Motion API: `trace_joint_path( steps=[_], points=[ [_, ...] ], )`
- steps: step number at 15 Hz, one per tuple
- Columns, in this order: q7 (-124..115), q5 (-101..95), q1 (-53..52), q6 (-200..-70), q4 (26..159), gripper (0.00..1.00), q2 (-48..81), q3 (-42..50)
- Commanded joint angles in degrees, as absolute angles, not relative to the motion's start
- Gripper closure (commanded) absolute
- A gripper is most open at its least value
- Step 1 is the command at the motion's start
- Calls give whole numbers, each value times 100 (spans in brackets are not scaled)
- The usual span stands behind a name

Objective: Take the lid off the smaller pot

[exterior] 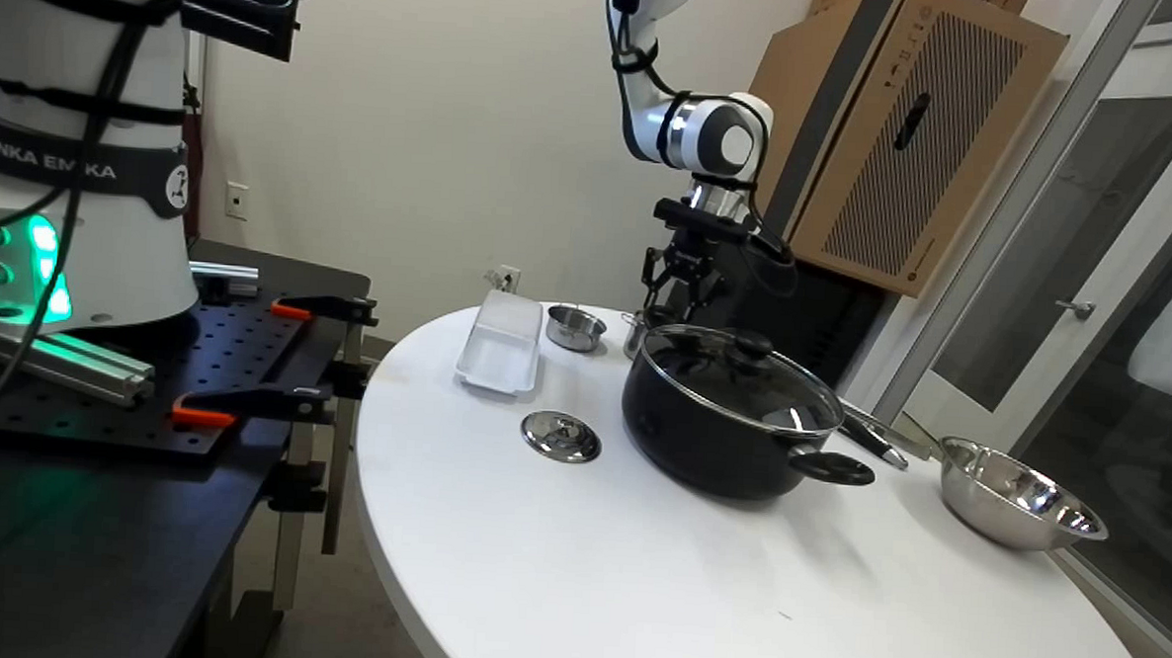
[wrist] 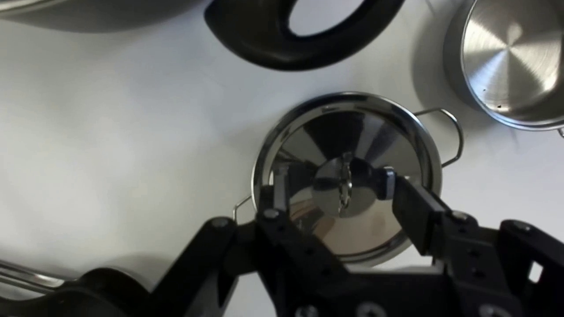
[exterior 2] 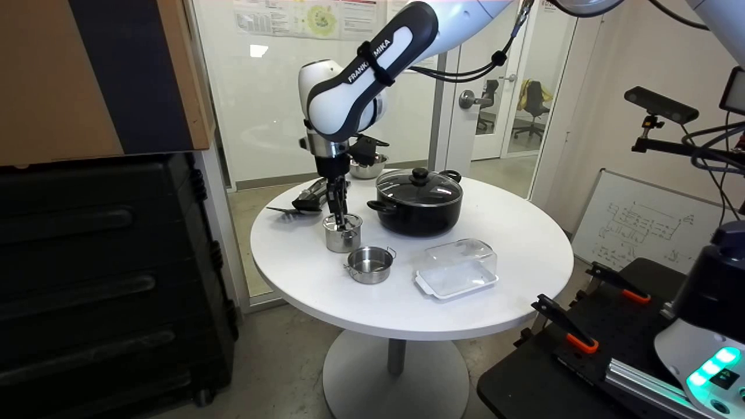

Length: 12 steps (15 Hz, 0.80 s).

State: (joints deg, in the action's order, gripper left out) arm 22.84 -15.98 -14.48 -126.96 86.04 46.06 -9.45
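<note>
Two fingers [wrist: 389, 184] of the gripper [wrist: 336, 183] stand apart astride the upright handle [wrist: 345, 187] of the steel lid [wrist: 359, 231], which sits on the small steel pot [exterior 2: 342, 241]; step judged as pre-grasp alignment, next move likely closing on the handle, then a straight lift.

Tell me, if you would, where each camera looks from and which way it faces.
In an exterior view: near the robot's base, facing across the round table to a pale wall; base and arm show.
In an exterior view: higher than the table, facing over the smaller pot toward posters; arm and, at lower right, part of the base show.
Wrist view: carried by the arm, facing down at that pot's lid; the open gripper shows.
Both exterior views share the black pot and steel bowl.
</note>
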Motion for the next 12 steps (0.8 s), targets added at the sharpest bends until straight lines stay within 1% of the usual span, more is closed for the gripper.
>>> trace_joint_path(
  steps=[1,3,4,6,7,12],
  points=[
    [2070,-1724,-1617,-12525,8326,58,4747,-853],
    [2006,-1730,-1647,-12518,8302,73,4768,-833],
    [1963,-1728,-1655,-12502,8297,81,4769,-820],
    [1900,-1718,-1660,-12483,8284,95,4755,-803],
    [1871,-1712,-1655,-12487,8287,100,4744,-796],
    [1688,-1701,-1654,-12518,8309,100,4703,-746]
  ],
)
